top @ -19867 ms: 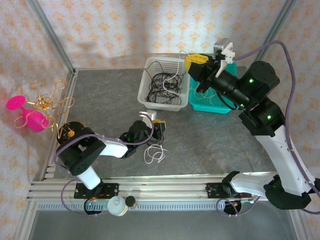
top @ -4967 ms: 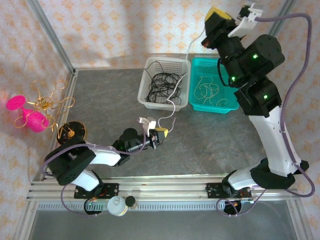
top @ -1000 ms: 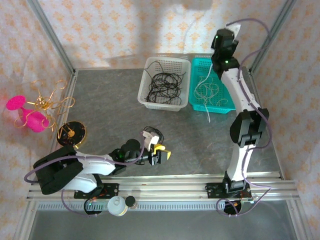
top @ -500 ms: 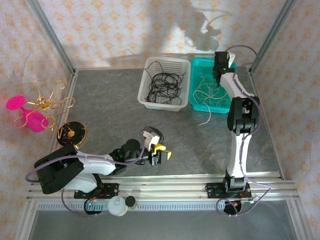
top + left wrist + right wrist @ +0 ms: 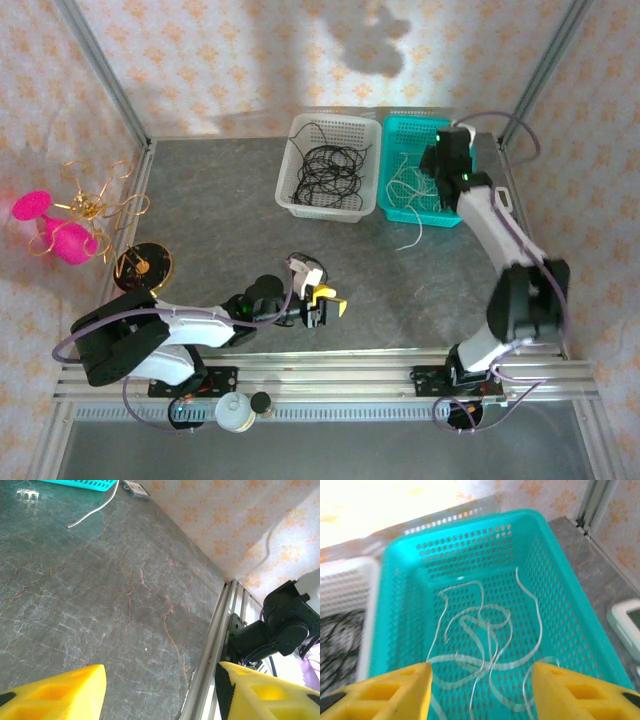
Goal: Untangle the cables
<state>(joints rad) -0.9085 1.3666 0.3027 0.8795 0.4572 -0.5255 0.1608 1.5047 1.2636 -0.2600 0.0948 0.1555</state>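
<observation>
- Grey marbled tabletop [image 5: 220, 200], floral wallpaper [image 5: 220, 60] on the walls behind
- left gripper [image 5: 160, 680]: yellow fingers [image 5: 55, 690] spread well apart, nothing between them, bare table beneath; it sits low, near the aluminium front rail [image 5: 330, 372]
- right gripper [image 5: 481, 680]: fingers likewise parted, holding nothing, hovering over the teal perforated plastic basket [image 5: 470, 522]
- thin white cables [image 5: 485, 630] lie in loose loops on that basket's floor; one white cable end [image 5: 412, 237] trails over its near edge onto the table
- thin black cables [image 5: 325, 170] lie coiled in the white perforated basket [image 5: 296, 130], just beside the teal one on its left
- gold wire ornament [image 5: 100, 200] with pink cups [image 5: 65, 240] at the far-left wall
</observation>
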